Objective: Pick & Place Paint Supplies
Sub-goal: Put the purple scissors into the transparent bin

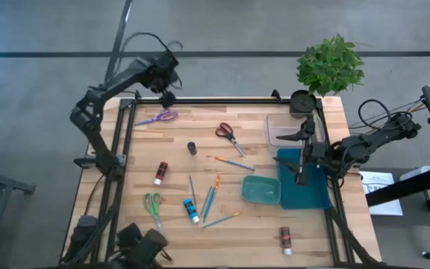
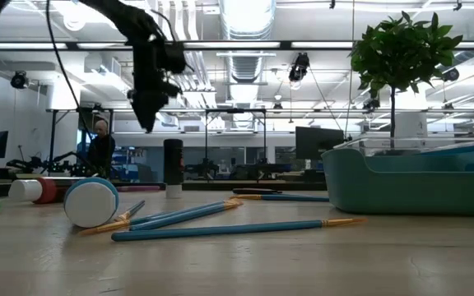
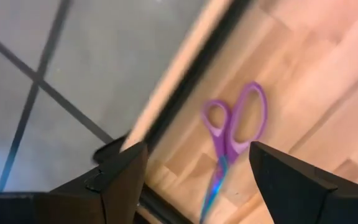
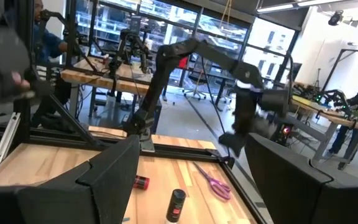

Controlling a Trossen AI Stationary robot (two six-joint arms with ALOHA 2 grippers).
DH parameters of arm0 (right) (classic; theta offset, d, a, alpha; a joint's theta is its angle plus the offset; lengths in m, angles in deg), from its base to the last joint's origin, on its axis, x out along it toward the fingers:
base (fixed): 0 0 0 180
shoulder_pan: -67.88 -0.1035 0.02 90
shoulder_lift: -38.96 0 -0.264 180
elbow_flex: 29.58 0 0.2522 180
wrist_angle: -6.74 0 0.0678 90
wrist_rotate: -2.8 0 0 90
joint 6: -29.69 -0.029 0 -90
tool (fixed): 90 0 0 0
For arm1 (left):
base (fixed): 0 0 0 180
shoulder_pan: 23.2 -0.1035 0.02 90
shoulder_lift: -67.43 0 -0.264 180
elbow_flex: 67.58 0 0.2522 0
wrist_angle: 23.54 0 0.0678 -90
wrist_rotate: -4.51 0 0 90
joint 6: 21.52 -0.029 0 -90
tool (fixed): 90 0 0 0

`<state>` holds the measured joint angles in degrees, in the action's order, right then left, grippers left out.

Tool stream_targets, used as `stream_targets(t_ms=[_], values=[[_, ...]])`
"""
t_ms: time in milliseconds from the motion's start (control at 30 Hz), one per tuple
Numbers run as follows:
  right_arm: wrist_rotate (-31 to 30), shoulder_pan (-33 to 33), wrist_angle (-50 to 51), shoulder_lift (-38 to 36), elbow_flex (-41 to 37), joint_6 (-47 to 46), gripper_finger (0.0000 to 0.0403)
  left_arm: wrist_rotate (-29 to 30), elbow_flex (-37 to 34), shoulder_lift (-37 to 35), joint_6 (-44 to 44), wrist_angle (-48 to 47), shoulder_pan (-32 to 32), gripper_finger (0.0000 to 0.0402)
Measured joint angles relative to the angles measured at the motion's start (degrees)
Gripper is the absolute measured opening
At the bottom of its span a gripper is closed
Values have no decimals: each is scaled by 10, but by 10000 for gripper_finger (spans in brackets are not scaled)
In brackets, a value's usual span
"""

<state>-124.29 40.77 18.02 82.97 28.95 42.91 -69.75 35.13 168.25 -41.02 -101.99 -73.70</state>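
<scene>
None of the supplies look packed | brushes (image 1: 216, 196), tubes (image 1: 191, 211) lie loose on our table (image 1: 200, 149) | left gripper (image 1: 167, 98), right gripper (image 1: 302, 153) spread wide, empty | everything left

My wooden worktop (image 1: 222, 224) carries purple scissors (image 1: 159, 117), red scissors (image 1: 228, 136) and green scissors (image 1: 154, 205), plus a small black bottle (image 1: 192, 148). Blue brushes (image 1: 209, 198) lie mid-board beside a blue tube (image 1: 191, 211), a red tube (image 1: 160, 172) and a brown tube (image 1: 285, 239). A teal tray (image 1: 261, 190), a dark teal bin (image 1: 310, 190) and a clear box (image 1: 282, 127) sit toward my right.
</scene>
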Motion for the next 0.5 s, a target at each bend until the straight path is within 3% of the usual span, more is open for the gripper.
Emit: stream_targets(t_ms=[267,500], values=[[0,0,1,1,0,-8,290,-13,-106,8,-17,61,2,290],[0,0,1,1,0,-7,290,-68,-194,6,-24,123,4,290]])
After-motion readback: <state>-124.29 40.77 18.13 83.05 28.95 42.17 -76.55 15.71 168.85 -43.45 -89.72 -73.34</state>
